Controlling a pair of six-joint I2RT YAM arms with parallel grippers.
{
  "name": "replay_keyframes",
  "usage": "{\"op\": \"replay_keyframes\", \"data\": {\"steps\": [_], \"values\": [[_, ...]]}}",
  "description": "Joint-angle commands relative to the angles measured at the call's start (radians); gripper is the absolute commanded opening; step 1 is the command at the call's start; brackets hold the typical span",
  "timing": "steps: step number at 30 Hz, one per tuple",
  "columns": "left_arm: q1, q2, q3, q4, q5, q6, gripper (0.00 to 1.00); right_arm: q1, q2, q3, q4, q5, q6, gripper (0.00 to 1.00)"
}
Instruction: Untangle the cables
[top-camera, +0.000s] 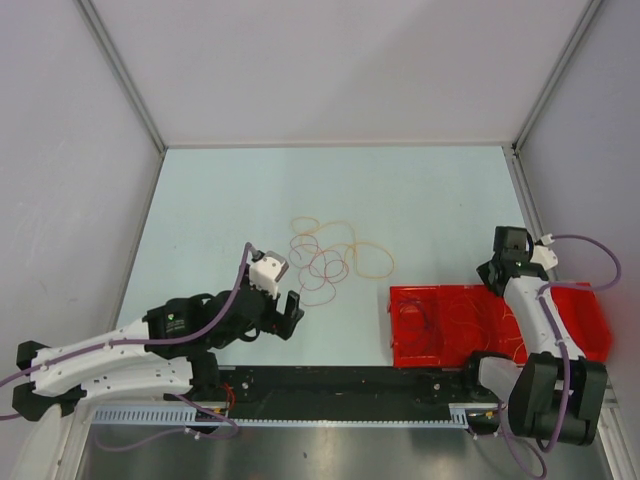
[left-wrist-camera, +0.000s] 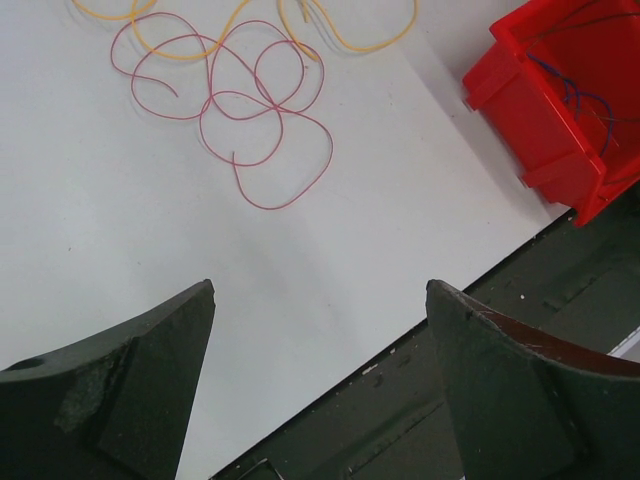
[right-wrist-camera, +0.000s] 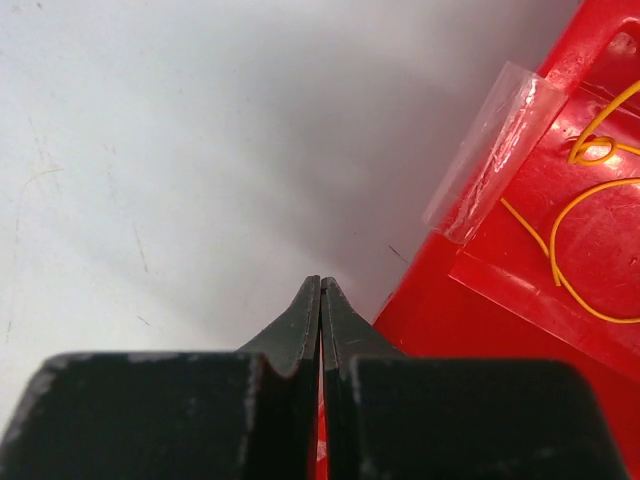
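The cables (top-camera: 330, 258) lie as a loose tangle of thin red and orange loops in the middle of the table. In the left wrist view a red cable (left-wrist-camera: 250, 120) curls in rings, with yellow-orange cable (left-wrist-camera: 200, 45) beyond it. My left gripper (top-camera: 285, 310) (left-wrist-camera: 320, 290) hovers just short of the tangle, open and holding nothing. My right gripper (top-camera: 493, 275) (right-wrist-camera: 320, 282) is shut with nothing between its fingers, at the far edge of a red bin (top-camera: 395, 320). More thin cables lie inside the bin: yellow ones (right-wrist-camera: 570, 240) and a blue-purple one (left-wrist-camera: 575, 95).
The red bin (right-wrist-camera: 500, 300) (left-wrist-camera: 540, 110) stands at the near right of the table, with a clear plastic strip (right-wrist-camera: 490, 150) on its rim. A black rail (top-camera: 340, 385) runs along the near edge. Pale walls enclose the table on three sides.
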Motion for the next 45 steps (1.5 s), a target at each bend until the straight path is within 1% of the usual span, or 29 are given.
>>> {"op": "replay_keyframes", "data": {"steps": [1,6,9,10,15,19,23,30,34,40,45], "values": [[0.005,0.001,-0.004,0.015,-0.033,0.004,0.91,0.002,-0.062,0.012,-0.024,0.041,-0.018,0.0],[0.01,0.012,-0.002,0.017,-0.025,0.006,0.91,-0.002,-0.145,0.092,-0.101,0.073,-0.061,0.0],[0.01,0.009,0.001,0.014,-0.022,0.006,0.9,-0.016,-0.208,0.104,-0.156,0.083,-0.059,0.0],[0.01,0.002,-0.001,0.012,-0.025,0.006,0.91,-0.028,-0.226,0.106,-0.196,0.093,-0.036,0.0],[0.01,-0.037,-0.005,0.01,-0.036,-0.004,0.9,-0.068,-0.208,0.107,-0.323,0.109,0.014,0.0],[0.008,-0.076,-0.007,0.009,-0.038,-0.008,0.9,-0.075,-0.188,0.086,-0.32,0.13,0.024,0.0],[0.002,-0.114,-0.008,0.007,-0.045,-0.008,0.91,-0.081,-0.162,0.034,-0.253,0.112,0.002,0.0],[0.0,-0.114,-0.008,0.012,-0.044,-0.004,0.91,-0.094,-0.09,-0.058,-0.012,-0.038,-0.062,0.0],[0.0,-0.107,-0.008,0.01,-0.044,-0.004,0.91,-0.101,-0.055,-0.062,0.091,-0.083,-0.065,0.0],[0.0,-0.099,-0.008,0.012,-0.048,-0.004,0.91,-0.127,0.011,-0.062,0.222,-0.141,0.013,0.0],[0.0,-0.087,-0.007,0.006,-0.058,-0.008,0.91,-0.128,0.132,-0.043,0.334,-0.15,0.129,0.0]]}}
